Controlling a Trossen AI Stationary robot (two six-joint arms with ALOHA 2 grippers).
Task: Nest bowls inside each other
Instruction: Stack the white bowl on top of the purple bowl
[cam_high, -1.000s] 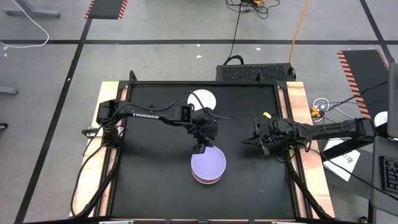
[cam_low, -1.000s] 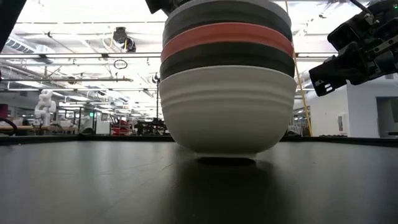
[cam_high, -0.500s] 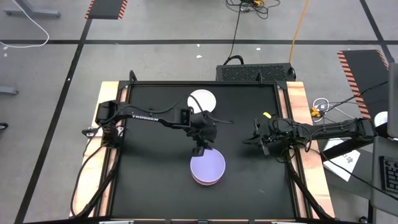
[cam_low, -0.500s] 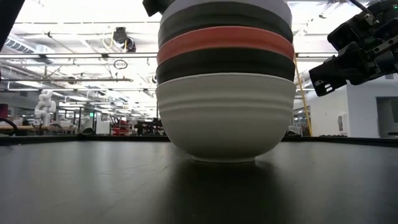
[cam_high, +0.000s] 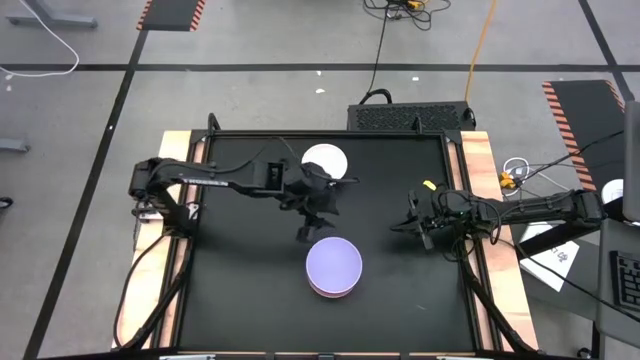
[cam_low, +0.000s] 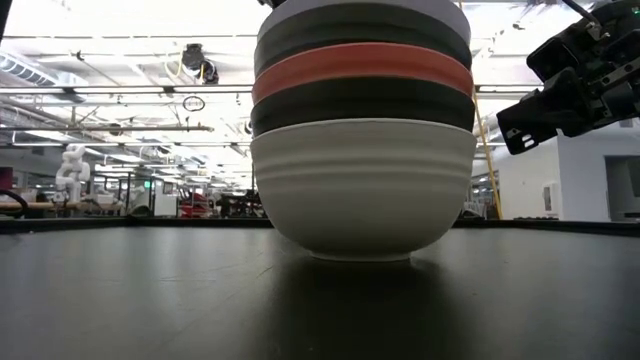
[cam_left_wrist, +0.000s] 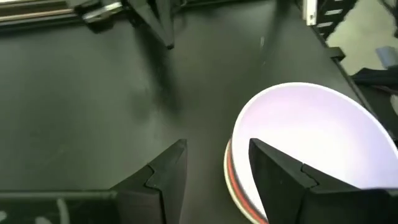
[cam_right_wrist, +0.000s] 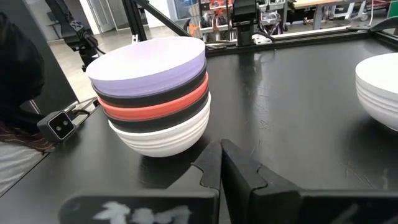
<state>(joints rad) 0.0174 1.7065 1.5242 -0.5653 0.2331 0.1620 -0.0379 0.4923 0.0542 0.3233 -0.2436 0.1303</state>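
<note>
Black bench (cam_high: 230, 290): five bowls stacked (cam_high: 334, 266), one white bowl (cam_high: 325, 159) left.
Left gripper (cam_high: 306, 234) open and empty; right gripper (cam_high: 424, 236) closed. Next, I think: grab it.

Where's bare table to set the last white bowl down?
Bare black table lies left of the stack of nested plastic bowls, and right of it below the right gripper. It is crowded between the lone white plastic bowl and the stack, under the left gripper.
</note>
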